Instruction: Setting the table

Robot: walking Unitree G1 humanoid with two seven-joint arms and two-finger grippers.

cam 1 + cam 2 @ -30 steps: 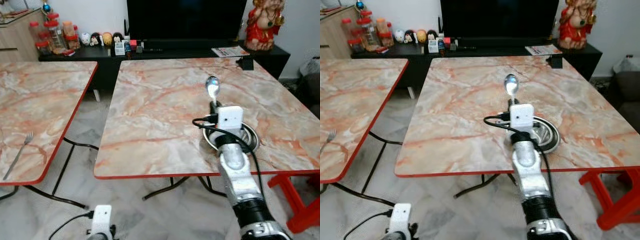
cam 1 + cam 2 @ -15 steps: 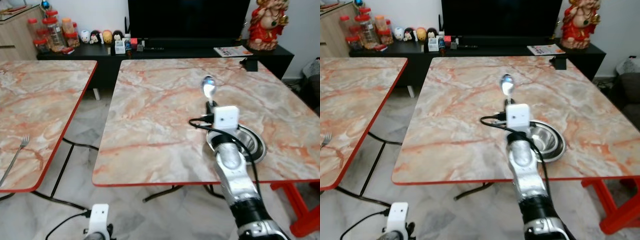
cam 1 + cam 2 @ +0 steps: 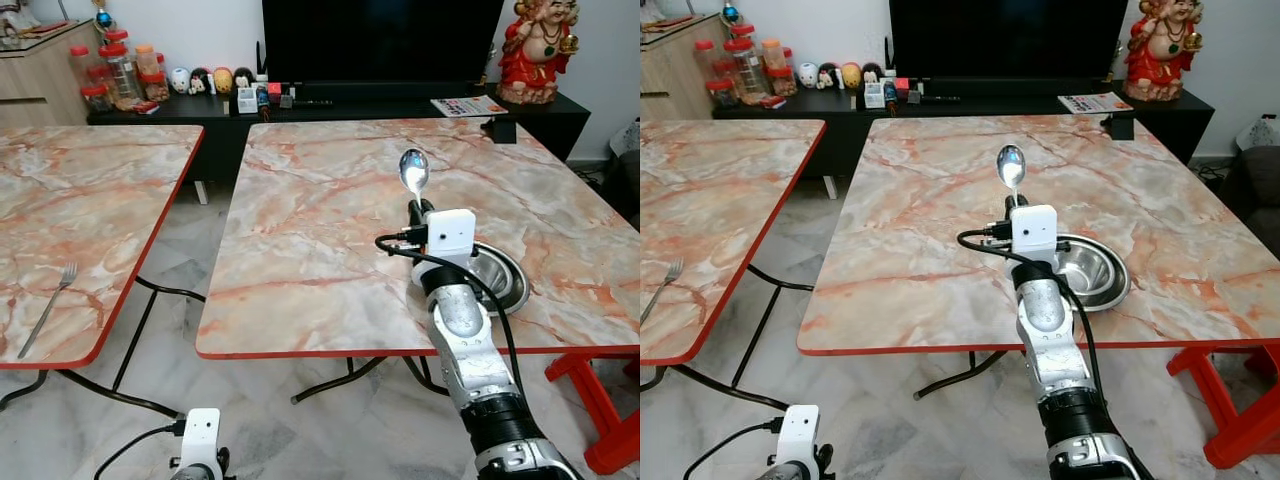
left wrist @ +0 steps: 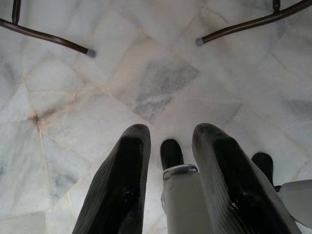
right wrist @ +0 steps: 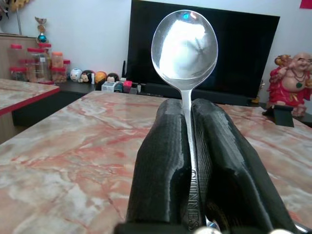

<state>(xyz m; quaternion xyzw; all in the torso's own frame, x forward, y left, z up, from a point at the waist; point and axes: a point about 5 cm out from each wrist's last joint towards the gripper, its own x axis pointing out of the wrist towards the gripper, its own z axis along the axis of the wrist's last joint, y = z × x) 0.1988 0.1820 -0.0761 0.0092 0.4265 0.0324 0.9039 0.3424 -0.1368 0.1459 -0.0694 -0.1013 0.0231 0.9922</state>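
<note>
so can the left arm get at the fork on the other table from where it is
Probably not: the left gripper hangs low over the floor, while the fork lies up on the left table, near its red front edge.

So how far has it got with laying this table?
Done so far: a steel bowl sits on the marble table near its front edge. In hand: the right tool is shut on a spoon, held upright above the table beside the bowl, not yet laid down. Left to do: a fork lies on the other table, untouched, and the left tool hangs open above the floor.
</note>
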